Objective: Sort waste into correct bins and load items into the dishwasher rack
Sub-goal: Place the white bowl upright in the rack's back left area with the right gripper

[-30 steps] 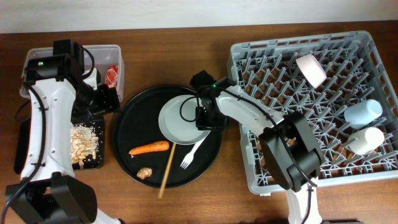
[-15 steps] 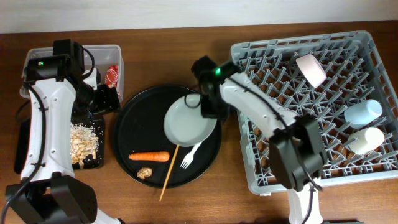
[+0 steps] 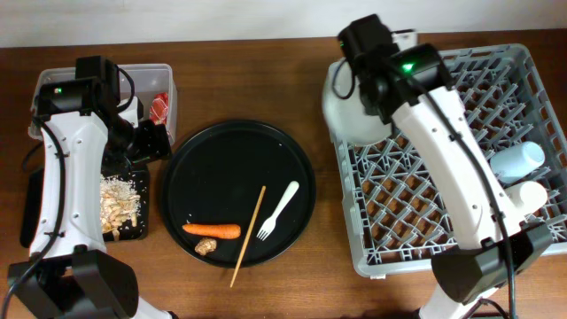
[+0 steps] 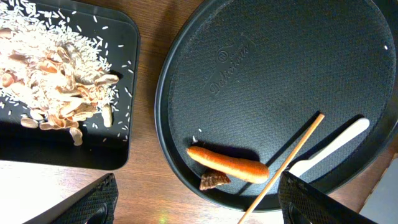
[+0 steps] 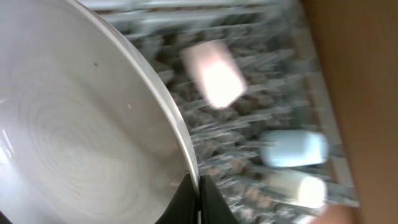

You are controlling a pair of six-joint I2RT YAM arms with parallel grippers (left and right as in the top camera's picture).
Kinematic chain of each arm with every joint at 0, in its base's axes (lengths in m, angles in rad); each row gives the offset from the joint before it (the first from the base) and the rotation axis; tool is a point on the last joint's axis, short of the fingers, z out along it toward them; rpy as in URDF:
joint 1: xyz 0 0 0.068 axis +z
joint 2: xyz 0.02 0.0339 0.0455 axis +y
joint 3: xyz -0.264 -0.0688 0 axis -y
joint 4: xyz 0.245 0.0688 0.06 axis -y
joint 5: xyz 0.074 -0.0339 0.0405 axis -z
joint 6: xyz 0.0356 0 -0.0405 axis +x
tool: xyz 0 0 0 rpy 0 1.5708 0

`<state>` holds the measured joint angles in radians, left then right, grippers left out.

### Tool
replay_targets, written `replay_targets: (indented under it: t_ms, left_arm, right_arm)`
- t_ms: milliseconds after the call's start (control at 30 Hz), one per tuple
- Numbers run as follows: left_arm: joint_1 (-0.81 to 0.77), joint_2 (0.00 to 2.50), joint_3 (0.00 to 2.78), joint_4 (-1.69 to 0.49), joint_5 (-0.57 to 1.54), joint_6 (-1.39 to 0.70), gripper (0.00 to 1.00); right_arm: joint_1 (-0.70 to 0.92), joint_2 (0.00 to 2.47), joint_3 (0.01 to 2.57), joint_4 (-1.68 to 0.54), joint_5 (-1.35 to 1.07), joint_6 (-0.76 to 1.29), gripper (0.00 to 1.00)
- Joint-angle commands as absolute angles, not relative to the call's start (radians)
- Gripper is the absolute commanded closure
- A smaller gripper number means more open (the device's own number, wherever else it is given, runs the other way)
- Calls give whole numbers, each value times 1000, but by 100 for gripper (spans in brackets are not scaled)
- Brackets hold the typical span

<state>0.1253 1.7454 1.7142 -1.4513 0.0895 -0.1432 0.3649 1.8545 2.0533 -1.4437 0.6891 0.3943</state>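
Landmark: we give every place from the round black tray (image 3: pixel 204 168) in the middle of the table.
Right arm: the right gripper (image 5: pixel 194 198) is pressed together on the rim of the pale plate (image 3: pixel 341 115). It is behind and to the right of the tray.
Plate: it is held tilted over the rack corner nearest to the back of the tray. One part reaches past the rack edge toward the tray. We cannot tell if it touches the pegs.
Left arm: the left gripper (image 3: pixel 152 142) hangs just left of the tray. Its fingers (image 4: pixel 102 199) are spread wide, with nothing between them.
Rack: the dishwasher rack (image 3: pixel 399 204) stands just right of the tray.
Cups: the light-blue cup (image 3: pixel 516 159) and the white cup (image 3: pixel 523 197) lie in the rack at the side farthest from the tray.
Bowl: the bowl (image 5: pixel 214 74) shows only as a pink blur in the rack, in the right wrist view.
Fork: the fork (image 3: pixel 280 208) lies on the right front part of the tray.
Stick: a wooden stick (image 3: pixel 248 235) lies beside the fork, and its front end passes over the tray rim.
Waste on tray: the carrot (image 3: pixel 213 230) lies near the front edge, with one end just short of the stick. The brown lump (image 3: pixel 205 246) is just in front of it.
Bins: the clear tub (image 3: pixel 168 75), with a wrapper (image 3: pixel 159 106) inside, is behind and left of the tray. The black rectangular tray (image 4: pixel 74 155), holding rice bits (image 3: pixel 118 199), is just left of it.
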Motion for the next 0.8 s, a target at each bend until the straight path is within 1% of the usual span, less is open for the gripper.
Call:
replay_targets:
  t_ms: [0,67,433,667,767]
  left_arm:
    - [127,1733,1721,-1450,93,-145,18]
    - [127,1733,1721,-1449,93,-146,18]
    - [127,1733,1721,-1450,93,-145,18]
    - [127,1733,1721,-1449,93,-145,18]
    - [127,1733,1721,-1448,93,-146,18]
  right_arm:
    - [321,1858,2064,-1459,1002,487,96]
    - [302,1861,2064,-1458,1034,514,96]
    - [227,1977,2063,-1439,1066,514,96]
    - [224,2062,2062,-1438,1028,533,96]
    - [225,2103,2062,-1444,965,533,96]
